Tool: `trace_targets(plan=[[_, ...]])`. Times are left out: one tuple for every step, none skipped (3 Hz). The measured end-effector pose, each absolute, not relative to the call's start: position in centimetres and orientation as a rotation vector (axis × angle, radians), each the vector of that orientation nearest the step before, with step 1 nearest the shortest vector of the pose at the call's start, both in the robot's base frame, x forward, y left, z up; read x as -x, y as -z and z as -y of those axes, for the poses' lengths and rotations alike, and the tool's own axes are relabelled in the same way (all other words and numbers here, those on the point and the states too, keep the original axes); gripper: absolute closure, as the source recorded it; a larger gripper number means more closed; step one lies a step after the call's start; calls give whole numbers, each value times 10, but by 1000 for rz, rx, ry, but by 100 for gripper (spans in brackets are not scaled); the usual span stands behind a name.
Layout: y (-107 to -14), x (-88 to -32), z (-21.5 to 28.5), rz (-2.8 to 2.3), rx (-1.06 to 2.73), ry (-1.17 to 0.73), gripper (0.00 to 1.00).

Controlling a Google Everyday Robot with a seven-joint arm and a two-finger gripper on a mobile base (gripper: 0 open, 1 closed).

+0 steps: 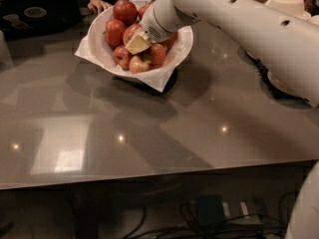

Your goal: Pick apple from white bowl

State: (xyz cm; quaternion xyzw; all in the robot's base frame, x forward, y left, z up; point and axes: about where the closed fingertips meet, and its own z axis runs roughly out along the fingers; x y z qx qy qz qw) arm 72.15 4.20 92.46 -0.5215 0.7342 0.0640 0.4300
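Note:
The white bowl [98, 36] stands at the back of the grey table [149, 133], left of centre. It is lined with white paper [159, 78] whose corners hang over the rim. Several red apples [124, 10] are piled in it. My gripper [137, 43] reaches down into the bowl from the right, and its cream tip rests among the apples near the bowl's middle. It touches an apple [155, 54] on the near side. My white arm [239, 24] crosses the upper right of the view and hides the bowl's far right side.
A person's hand [98, 4] rests on the table's far edge, beside a black object [35, 14] at the back left. Stacked cream bowls [286, 5] stand at the back right. Cables and a power block [209, 210] lie on the floor below the near edge.

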Motion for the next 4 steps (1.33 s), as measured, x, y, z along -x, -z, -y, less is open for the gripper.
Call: trace_targets(plan=[[-925,-724,-43,-1837,1304,-160,85],[-936,-719,-48,-1819,1354,-169,100],[-958,-709,-50,-1782,1442,-175,100],[-985,-692,-44,-1717,1535,-206,100]])
